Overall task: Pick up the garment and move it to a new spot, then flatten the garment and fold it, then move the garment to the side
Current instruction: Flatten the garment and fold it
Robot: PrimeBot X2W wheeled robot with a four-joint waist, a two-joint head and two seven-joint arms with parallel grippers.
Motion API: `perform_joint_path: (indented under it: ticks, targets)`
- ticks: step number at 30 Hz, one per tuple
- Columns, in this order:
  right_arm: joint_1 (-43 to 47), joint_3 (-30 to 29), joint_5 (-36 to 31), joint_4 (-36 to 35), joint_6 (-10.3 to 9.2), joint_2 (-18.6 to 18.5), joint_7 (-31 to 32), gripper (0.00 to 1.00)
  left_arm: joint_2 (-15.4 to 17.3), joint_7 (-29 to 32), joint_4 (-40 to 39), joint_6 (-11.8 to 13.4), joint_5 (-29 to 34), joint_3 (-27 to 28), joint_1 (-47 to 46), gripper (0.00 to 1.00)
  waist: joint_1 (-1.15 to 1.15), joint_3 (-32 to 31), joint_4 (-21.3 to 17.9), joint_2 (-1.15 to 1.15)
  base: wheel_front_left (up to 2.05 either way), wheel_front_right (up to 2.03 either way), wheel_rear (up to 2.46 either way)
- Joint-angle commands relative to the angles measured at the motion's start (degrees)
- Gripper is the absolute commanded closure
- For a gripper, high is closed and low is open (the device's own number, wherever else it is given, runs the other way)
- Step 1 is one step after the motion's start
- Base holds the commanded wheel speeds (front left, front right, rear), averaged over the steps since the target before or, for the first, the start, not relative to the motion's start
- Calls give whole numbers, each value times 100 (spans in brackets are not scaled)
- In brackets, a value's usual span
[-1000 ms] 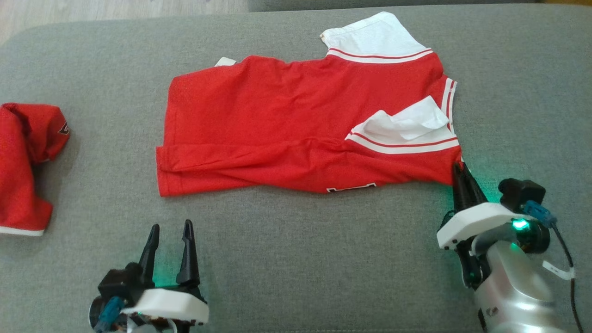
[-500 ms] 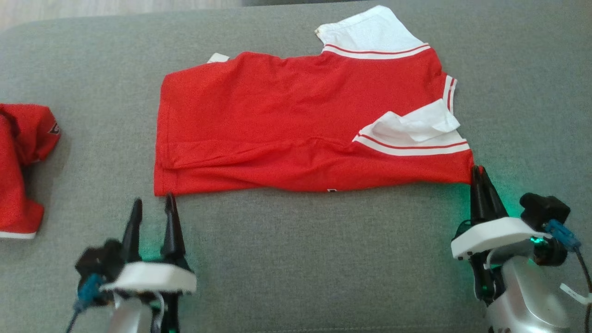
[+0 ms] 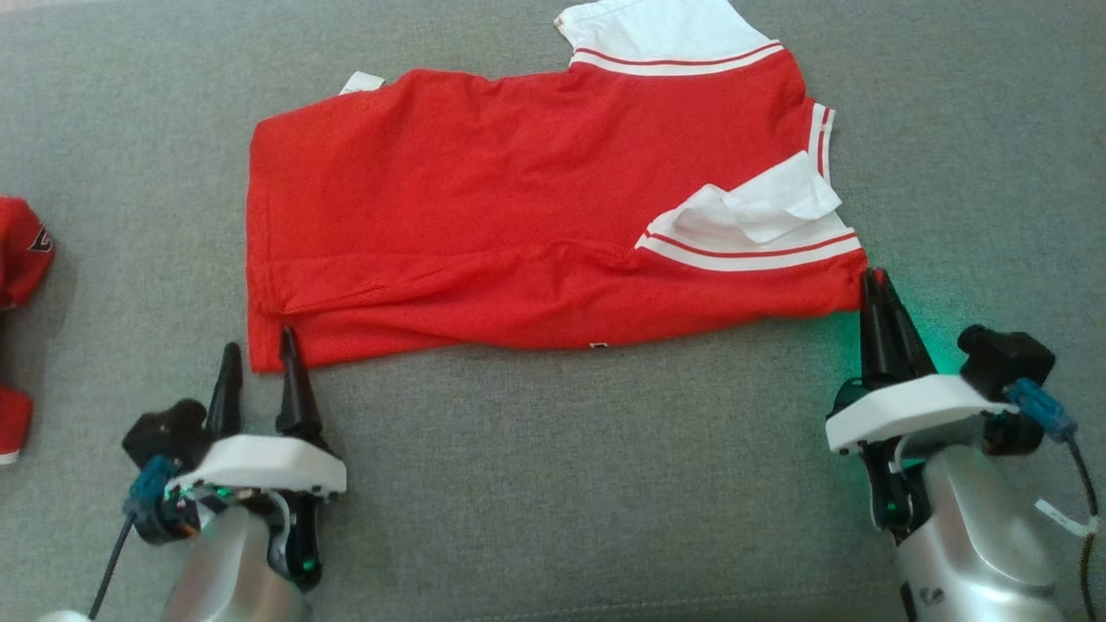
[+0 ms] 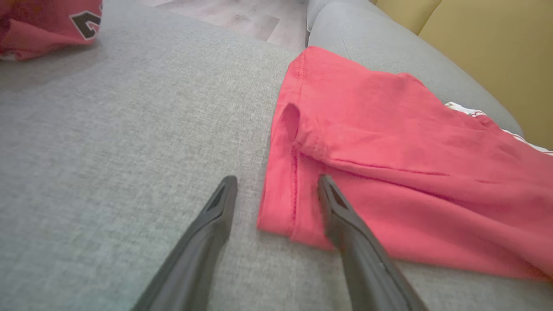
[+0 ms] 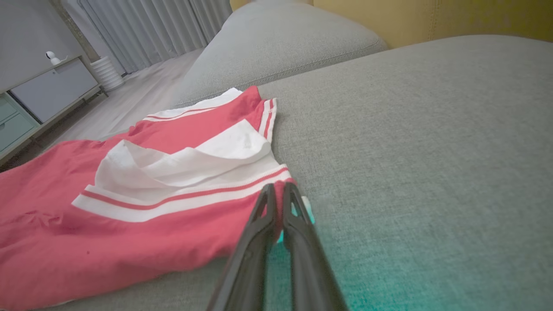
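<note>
As right fingers [image 5: 255, 242] pinch the garment [image 3: 518, 216], left fingers [image 4: 203, 242] (parted) straddle it.

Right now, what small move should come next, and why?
Probably close the left gripper: its open fingers straddle the near hem corner of the garment, one over the fabric, one over the grey cushion, while the right gripper is shut on the other near corner.
</note>
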Motion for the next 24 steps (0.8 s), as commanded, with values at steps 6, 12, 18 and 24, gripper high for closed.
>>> perform_joint_path:
  ticks: [6,12,18,24]
  targets:
    - [-162,51,220,-346,-4,-15,-63,100,70,5,-15,-37,-248,-137,-187,100,0,-42,-3,0,0,0,0]
    - [-430,-254,435,-695,-4,-15,-63,100,122,5,-786,-38,-131,108,-284,100,0,-364,51,0,0,0,0]
    - [-254,-512,957,-1184,-4,-15,-63,100,160,5,-1192,-39,-7,316,-19,100,0,-817,33,0,0,0,0]
    - [667,-698,1357,-1170,-4,-15,-63,100,101,5,-1030,-39,-71,431,752,100,0,-1016,-30,0,0,0,0]
